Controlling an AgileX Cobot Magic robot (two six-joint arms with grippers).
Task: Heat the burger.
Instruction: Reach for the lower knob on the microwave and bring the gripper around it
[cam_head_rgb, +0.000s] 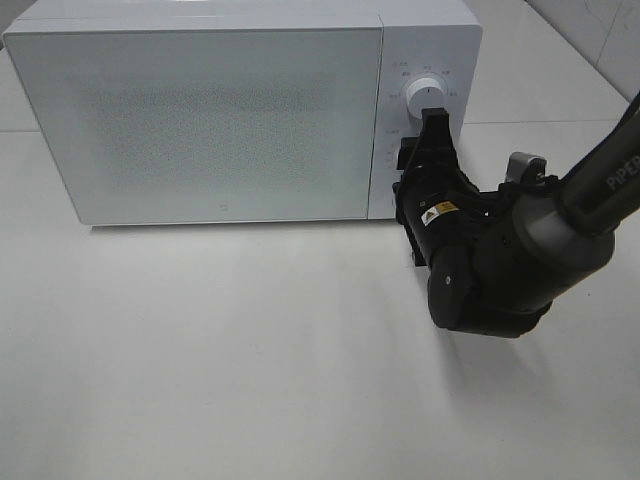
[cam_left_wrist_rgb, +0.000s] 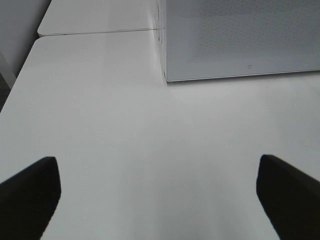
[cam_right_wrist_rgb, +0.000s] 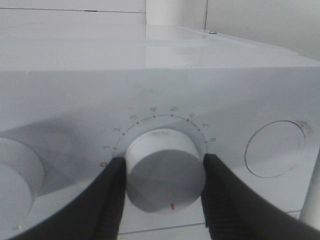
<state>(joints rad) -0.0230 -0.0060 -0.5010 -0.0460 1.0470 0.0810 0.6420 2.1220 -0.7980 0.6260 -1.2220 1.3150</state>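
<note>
Door shut, burger out of sight, timer dial in the grip

Loading is judged done, since the burger is seen in no view and the microwave (cam_head_rgb: 200, 120) stands on the worktop (cam_head_rgb: 250, 360) with its frosted door closed; the burger is most likely inside, though that cannot be confirmed through the door; setting the time and the heating itself are judged to be left. At the left, the left gripper (cam_left_wrist_rgb: 157, 172) hangs over bare worktop with its jaws spread wide, nothing held or touched. At the right, on the control panel, the upper knob (cam_head_rgb: 427, 95) is left free, and the right gripper (cam_right_wrist_rgb: 164, 161) is closed part-way on the timer dial (cam_right_wrist_rgb: 165, 182), one jaw pressed against each side of it.
</note>
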